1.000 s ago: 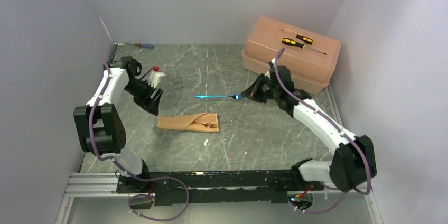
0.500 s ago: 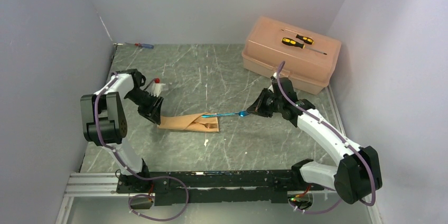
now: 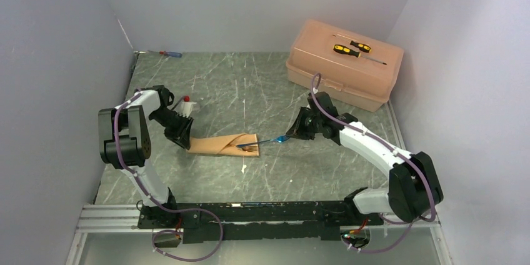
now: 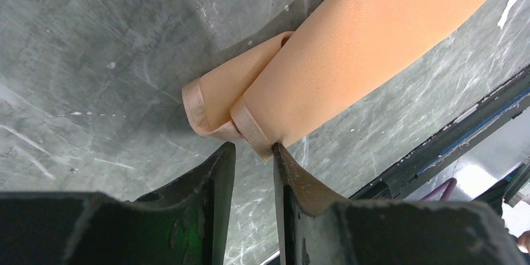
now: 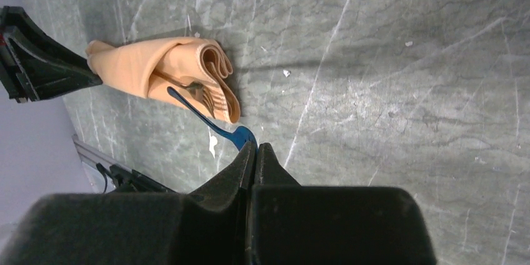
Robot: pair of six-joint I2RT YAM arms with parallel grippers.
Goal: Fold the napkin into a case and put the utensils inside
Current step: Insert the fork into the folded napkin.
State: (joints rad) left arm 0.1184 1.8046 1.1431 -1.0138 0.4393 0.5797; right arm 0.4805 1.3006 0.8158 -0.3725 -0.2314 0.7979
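Right gripper (image 5: 256,149): we see jaws clamped shut on slim blue metal utensil (image 5: 209,122), its tip at folded peach-orange cloth case (image 5: 150,65) mouth beside gold fork (image 5: 206,95). Left gripper (image 4: 253,148) barely open, tips touching case's end.

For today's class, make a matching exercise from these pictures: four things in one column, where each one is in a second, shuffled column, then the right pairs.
Things
1. yellow-and-black screwdrivers
2. red-and-blue screwdriver
3. blue utensil
4. gold fork

Places
A. lying in the open end of the case
B. on the lid of the pink box
C. at the far left corner of the table
D. clamped in the right gripper

Pairs: 1-B, 2-C, 3-D, 4-A
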